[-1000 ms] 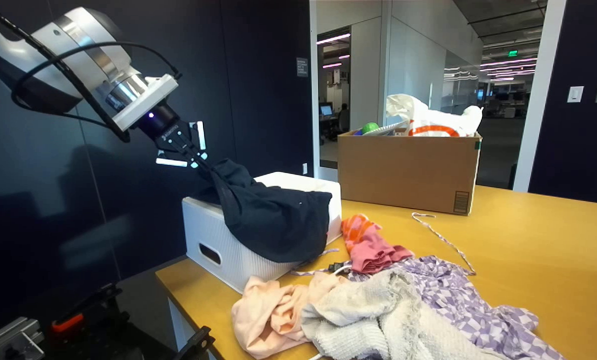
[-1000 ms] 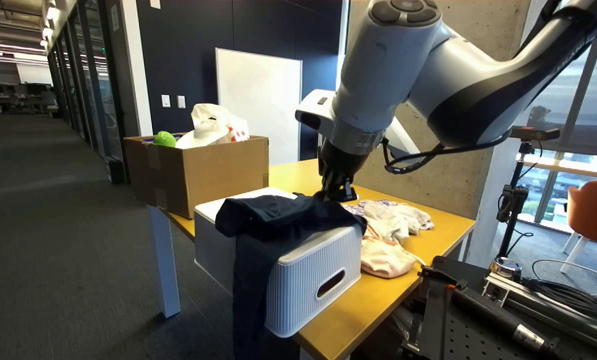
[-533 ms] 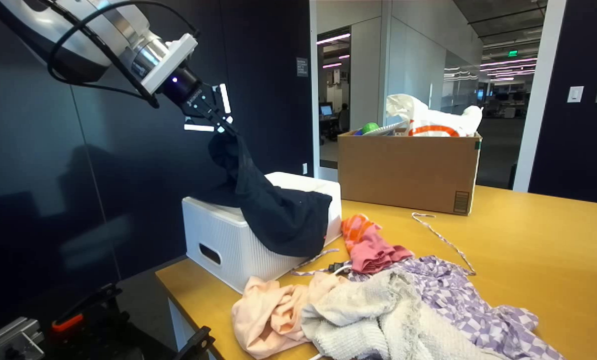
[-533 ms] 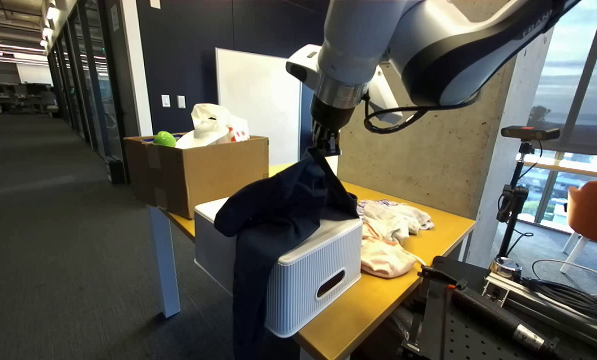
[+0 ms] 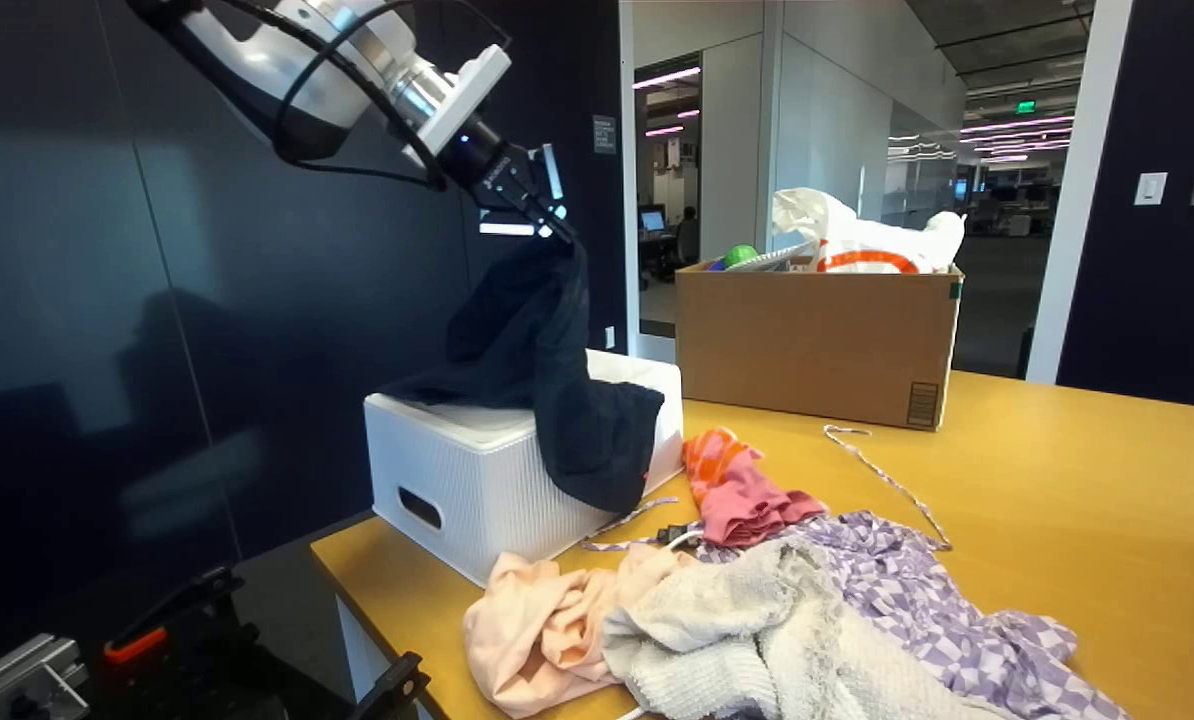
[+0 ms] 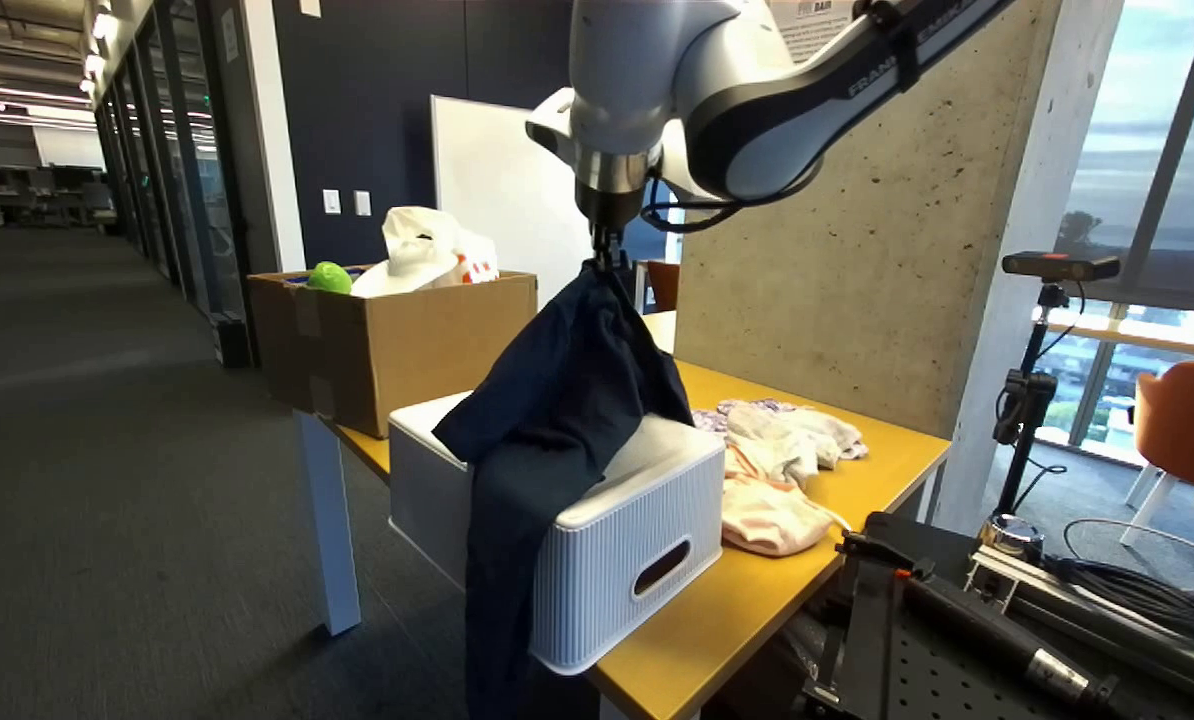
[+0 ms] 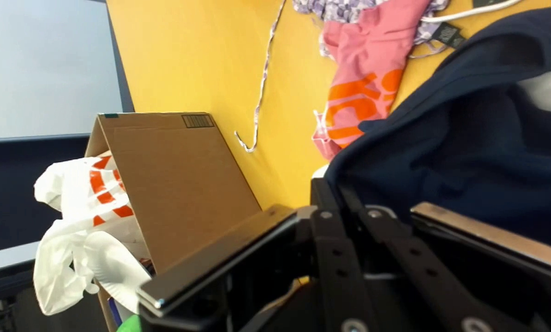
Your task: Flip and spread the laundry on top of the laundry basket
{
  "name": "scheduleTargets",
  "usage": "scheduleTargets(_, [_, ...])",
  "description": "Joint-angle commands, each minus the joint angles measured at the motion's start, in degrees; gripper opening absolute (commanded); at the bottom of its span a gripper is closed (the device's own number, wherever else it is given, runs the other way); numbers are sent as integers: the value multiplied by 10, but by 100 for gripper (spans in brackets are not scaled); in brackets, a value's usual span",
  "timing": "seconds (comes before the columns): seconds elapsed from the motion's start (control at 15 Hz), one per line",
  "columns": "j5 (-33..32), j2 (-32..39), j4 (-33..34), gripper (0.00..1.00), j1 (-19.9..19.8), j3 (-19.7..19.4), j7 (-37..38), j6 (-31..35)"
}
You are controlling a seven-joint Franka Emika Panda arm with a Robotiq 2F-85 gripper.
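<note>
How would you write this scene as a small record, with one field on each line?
Tool: closed on part of the navy garment
Garment: partly raised, the rest draped over both long sides of the white bin
Bin: at the edge of the yellow table
Beside the bin: clothes pile, pink, peach, cream and lilac
Also on the table: cardboard box with a white bag and a green object at its top
Task status: garment not yet spread flat

On yellow table [image 5: 1067, 490], brown cardboard box [image 5: 817, 350] holds white bag [image 5: 872, 240] and green round object [image 5: 739, 256]; apart from it, pink cloth [image 5: 747, 507], lilac checked cloth [image 5: 907, 580], off-white cloth [image 5: 777, 640] and peach cloth [image 5: 542, 635] lie bunched together; orange chair [image 6: 1187, 425] stands near window [image 6: 1127, 170].
</note>
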Motion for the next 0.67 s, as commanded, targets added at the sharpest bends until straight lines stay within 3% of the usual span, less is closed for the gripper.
scheduleTargets(0.0, [21, 100, 146, 1, -10, -13, -73, -32])
scheduleTargets(0.07, [27, 127, 180, 1, -14, -17, -87, -36])
scheduleTargets(0.13, [36, 152, 213, 31, -17, -18, -104, -41])
scheduleTargets(0.27, [58, 201, 277, 39, -21, -21, -129, -51])
scheduleTargets(0.47, [90, 256, 359, 60, -20, -21, -162, -75])
scheduleTargets(0.6, [102, 263, 380, 75, -13, -24, -169, -94])
